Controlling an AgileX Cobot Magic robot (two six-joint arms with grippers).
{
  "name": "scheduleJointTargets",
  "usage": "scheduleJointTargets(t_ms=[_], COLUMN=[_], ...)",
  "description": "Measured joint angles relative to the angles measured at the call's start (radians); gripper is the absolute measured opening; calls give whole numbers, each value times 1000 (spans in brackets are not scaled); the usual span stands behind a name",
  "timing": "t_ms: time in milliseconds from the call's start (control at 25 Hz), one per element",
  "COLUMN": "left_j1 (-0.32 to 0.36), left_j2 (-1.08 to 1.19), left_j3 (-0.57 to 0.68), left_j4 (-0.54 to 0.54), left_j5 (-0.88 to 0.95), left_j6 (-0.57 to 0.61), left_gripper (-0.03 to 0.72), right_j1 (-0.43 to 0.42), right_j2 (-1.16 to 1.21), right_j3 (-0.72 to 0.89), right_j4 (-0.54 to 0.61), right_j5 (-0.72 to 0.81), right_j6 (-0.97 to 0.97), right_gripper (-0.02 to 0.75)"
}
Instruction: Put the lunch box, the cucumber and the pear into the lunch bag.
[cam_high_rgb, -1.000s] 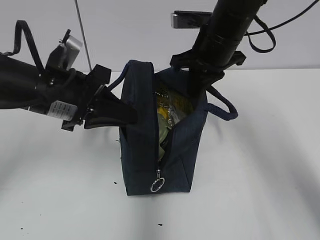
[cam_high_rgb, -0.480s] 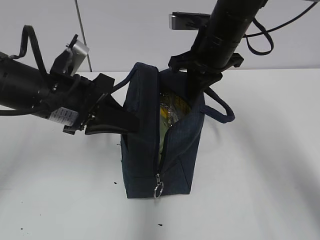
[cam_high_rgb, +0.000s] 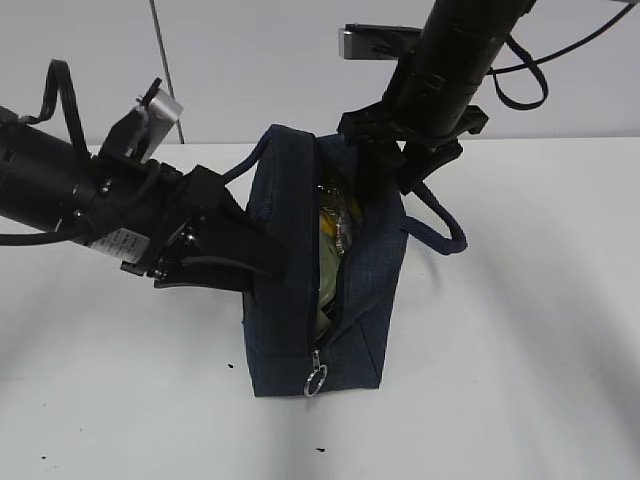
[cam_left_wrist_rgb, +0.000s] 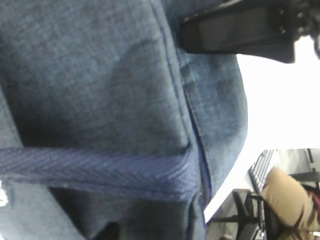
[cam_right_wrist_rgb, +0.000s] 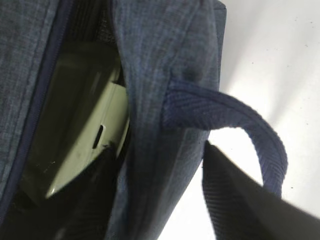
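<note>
The navy lunch bag stands upright mid-table with its top zipper open and its ring pull hanging at the front. In the gap I see the yellow pear and the lunch box's pale green lid. The lid also shows in the right wrist view. The cucumber is hidden. My left gripper presses against the bag's left side by the left handle; its jaws are hidden. My right gripper is open and straddles the bag's right wall, one finger inside and one outside.
The right handle loops out beside the right gripper. The white table stretches around the bag, with small dark specks near the front. A grey wall stands behind.
My left gripper has moved slightly down, pushing into the bag's left side. The bag's opening has narrowed and its top has shifted right. The right gripper has barely moved.
</note>
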Motion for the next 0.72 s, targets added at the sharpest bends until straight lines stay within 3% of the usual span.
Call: scheduleJointTargets(t_ms=[80, 240, 480, 720], left_j1=[0, 0, -6, -82], left_j2=[0, 0, 0, 0], left_j3=[0, 0, 0, -2], left_j4=[10, 13, 13, 26], left_j5=[4, 30, 73, 29], left_j6=[0, 9, 51, 118], left_gripper=[426, 452, 456, 456], right_j1=[0, 0, 0, 0], right_j2=[0, -2, -25, -90], right_j3=[0, 0, 0, 0], right_j4=[6, 31, 41, 37], right_j5=[0, 0, 0, 2], right_j6=[0, -13, -26, -35], right_gripper=[473, 477, 422, 364])
